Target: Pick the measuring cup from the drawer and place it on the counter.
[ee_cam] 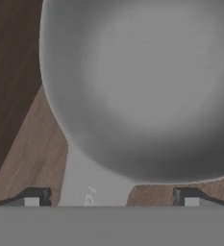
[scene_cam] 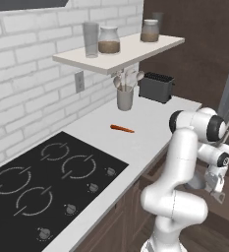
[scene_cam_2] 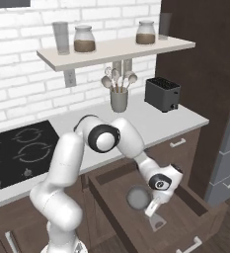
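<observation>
Pincer (ee_cam: 108,199) was spread wide, nothing in it, hanging low inside the pulled-out drawer (scene_cam_2: 195,207) straight over the measuring cup (ee_cam: 142,86). From the hand camera the two dark fingertips (ee_cam: 34,197) stood either side of the cup's flat handle (ee_cam: 92,185), clear of it on both sides as far as I could tell. No contact visible.

The cup lay on the drawer floor, roughly mid-drawer, bowl toward the counter side, handle pointing out toward the drawer's front panel. The right base camera had the hand (scene_cam_2: 158,190) just beside the bowl (scene_cam_2: 137,197), over the handle.

Step in hand, my read: final approach for the grasp, lined up but not closed. Pick not yet done, place not started.

Next move would need a short drop so the tips straddle the handle near the bowl, then a close across its width. The handle is thin and flat against the wood, so the tips have to go low without jamming on the floor. Then a straight lift clear of the drawer walls before swinging to the counter (scene_cam: 145,123). Free patch sat between the cooktop (scene_cam: 47,182) and the toaster (scene_cam: 156,87), near the orange-red stick (scene_cam: 122,129).
</observation>
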Robot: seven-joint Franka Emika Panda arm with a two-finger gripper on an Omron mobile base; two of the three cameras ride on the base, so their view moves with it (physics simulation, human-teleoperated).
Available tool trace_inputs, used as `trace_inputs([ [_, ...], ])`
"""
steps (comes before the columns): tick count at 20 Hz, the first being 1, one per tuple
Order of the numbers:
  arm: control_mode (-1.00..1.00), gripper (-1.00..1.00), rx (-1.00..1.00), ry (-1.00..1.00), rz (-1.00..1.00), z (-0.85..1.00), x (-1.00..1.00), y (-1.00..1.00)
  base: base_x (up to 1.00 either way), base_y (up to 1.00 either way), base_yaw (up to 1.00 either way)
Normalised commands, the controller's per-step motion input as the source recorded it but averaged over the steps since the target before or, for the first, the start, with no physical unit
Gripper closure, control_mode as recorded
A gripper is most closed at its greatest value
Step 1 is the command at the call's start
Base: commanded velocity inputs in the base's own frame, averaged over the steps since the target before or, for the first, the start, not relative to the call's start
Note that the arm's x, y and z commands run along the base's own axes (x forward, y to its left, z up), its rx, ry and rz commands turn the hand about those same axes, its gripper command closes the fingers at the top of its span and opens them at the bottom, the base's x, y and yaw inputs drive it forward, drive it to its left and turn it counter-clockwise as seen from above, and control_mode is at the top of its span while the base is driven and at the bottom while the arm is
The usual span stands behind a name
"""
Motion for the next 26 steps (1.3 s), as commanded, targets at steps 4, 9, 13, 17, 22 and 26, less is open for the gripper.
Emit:
trace_inputs([
  [4,-1.00,1.00,0.01,0.20,0.00,-0.40,-0.36,0.78,0.00,0.00,0.00],
  [9,-1.00,1.00,0.00,0.13,0.00,-0.09,-0.44,0.44,0.00,0.00,0.00],
  [13,-1.00,1.00,0.00,0.00,0.00,0.01,-0.77,0.29,0.00,0.00,0.00],
  [17,-1.00,1.00,0.00,-0.08,-0.08,0.56,-0.23,0.10,0.00,0.00,0.00],
  [22,-1.00,1.00,0.00,-0.19,-0.13,1.00,-0.01,0.00,0.00,0.00,0.00],
  [26,-1.00,1.00,0.00,-0.22,-0.16,1.00,0.02,0.06,0.00,0.00,0.00],
])
